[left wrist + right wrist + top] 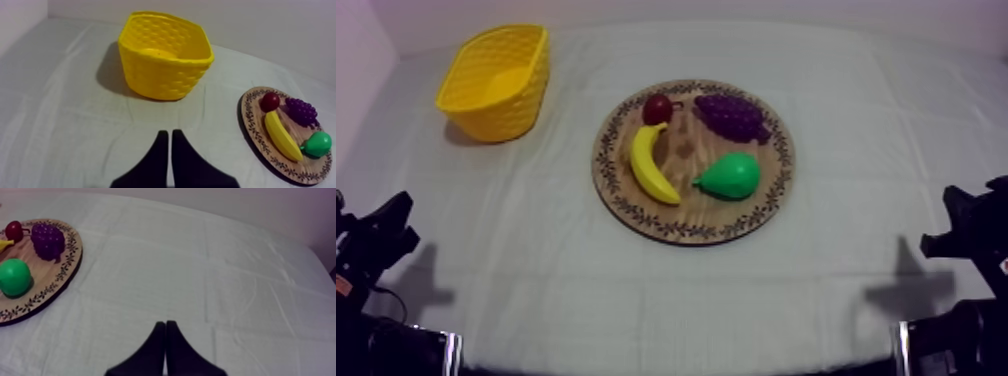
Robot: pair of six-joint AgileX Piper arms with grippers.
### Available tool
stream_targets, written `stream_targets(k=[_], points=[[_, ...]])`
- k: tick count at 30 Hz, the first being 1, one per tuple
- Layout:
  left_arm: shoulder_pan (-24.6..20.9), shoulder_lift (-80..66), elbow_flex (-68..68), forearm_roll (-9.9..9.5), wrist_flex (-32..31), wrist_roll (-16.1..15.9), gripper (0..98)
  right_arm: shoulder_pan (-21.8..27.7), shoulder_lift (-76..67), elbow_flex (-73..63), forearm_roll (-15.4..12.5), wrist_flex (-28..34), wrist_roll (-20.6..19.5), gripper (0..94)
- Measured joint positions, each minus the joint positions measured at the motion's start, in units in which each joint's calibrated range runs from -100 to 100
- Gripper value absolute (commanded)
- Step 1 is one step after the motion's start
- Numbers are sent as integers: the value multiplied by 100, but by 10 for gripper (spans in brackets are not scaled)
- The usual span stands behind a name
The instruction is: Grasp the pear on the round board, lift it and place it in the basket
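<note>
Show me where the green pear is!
In the top view the pear lies on the right half of the wooden board, beside the banana and in front of the grapes.

Right end effector [165,323], black fingers [156,343] together in a narrow wedge, over cloth-covered worktop [200,278], wooden board [70,263] apart to its left, pear [14,277] nearest, grapes [47,240] and small red fruit [13,230] farther, banana [5,244] tip beside them

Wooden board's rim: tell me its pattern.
The board's rim carries a dark leaf-and-dot band, clearest in the top view.
</note>
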Motion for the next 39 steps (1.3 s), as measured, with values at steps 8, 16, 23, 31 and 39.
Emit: stream_targets(k=[8,16,23,31,39], points=[[0,2,0,0,0,-7,1,0,0,0,0,0,0,3],[0,-3,0,0,0,-7,1,0,0,0,0,0,3,3],[12,0,20,0,-86,-180,4,0,0,0,0,0,3,3],[-75,411,-223,39,-475,-974,4,0,0,0,0,0,3,3],[78,2179,-2134,114,-296,-1681,1,0,0,0,0,3,3,3]])
